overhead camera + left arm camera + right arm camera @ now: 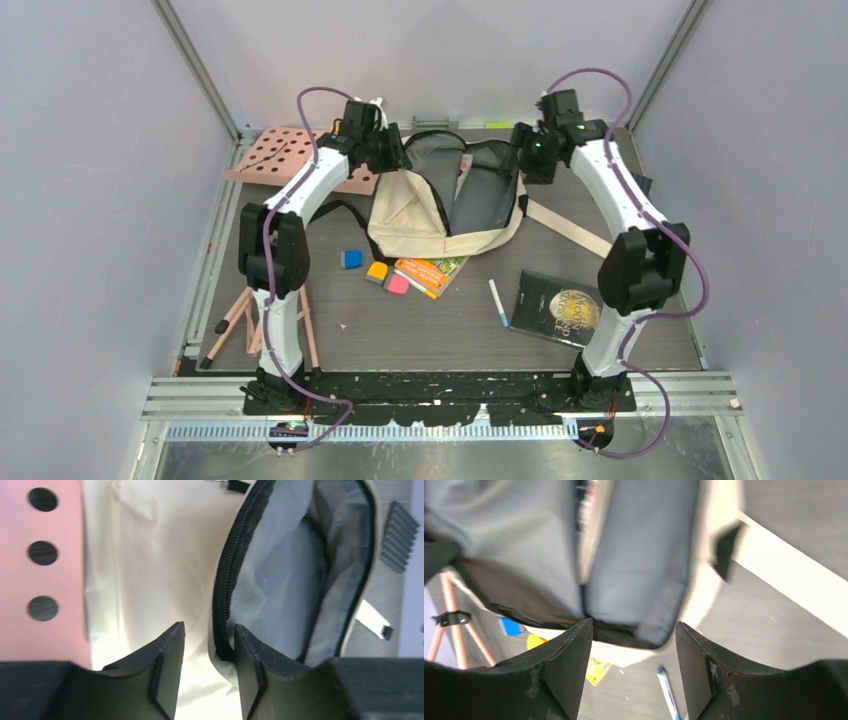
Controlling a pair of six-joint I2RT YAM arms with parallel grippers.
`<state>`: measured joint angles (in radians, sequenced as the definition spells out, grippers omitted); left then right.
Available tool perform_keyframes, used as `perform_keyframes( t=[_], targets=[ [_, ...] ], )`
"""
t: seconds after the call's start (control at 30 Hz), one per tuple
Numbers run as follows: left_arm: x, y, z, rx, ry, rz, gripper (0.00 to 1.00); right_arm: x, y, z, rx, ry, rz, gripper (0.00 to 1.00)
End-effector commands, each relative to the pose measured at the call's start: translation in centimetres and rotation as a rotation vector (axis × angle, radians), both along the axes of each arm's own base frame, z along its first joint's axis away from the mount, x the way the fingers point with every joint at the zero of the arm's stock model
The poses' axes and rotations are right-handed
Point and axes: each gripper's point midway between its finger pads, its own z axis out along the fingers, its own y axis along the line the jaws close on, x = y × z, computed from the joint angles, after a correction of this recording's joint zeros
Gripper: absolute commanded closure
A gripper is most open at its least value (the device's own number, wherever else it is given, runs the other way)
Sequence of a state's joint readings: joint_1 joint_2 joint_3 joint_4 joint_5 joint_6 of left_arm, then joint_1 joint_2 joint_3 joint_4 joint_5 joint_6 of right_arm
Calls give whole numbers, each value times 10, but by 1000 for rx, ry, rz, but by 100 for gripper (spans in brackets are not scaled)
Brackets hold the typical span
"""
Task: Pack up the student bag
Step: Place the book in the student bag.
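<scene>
We are arching both arms over the student bag | left gripper is standing parted astride its zipper rim | right gripper is gaping wide at the opposite side.

I see a pink pegboard far left, a pink stand nearer, three small blocks, an orange book, and a pen beside a dark book.

Jaws apart on left arm and right arm, both forward.
</scene>
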<state>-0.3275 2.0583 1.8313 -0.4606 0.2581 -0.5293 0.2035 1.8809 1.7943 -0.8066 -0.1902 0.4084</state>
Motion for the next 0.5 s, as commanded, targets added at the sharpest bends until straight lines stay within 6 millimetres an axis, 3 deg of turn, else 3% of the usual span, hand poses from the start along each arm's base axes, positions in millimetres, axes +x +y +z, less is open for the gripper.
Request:
perform_keyframes(
  t=[0.0, 0.07, 0.1, 0.13, 0.2, 0.37, 0.47],
  targets=[
    [-9, 31, 25, 122, -48, 33, 52, -71, -83, -8, -109, 204, -195, 33],
    [-12, 35, 29, 143, -58, 35, 42, -99, -109, -12, -96, 263, -283, 29],
    [-12, 38, 31, 155, -66, 39, 36, -114, -117, -25, -96, 316, -316, 27],
    [-13, 42, 34, 170, -75, 48, 30, -123, -132, -22, -88, 317, -365, 18],
    [-16, 51, 40, 201, -88, 75, 20, -147, -153, -35, -101, 375, -462, 10],
    [-30, 62, 59, 198, -119, 134, 11, -204, -205, -64, -142, 508, -729, 8],
    [-44, 64, 69, 153, -143, 171, 10, -233, -218, -80, -125, 568, -842, 6]
  ],
)
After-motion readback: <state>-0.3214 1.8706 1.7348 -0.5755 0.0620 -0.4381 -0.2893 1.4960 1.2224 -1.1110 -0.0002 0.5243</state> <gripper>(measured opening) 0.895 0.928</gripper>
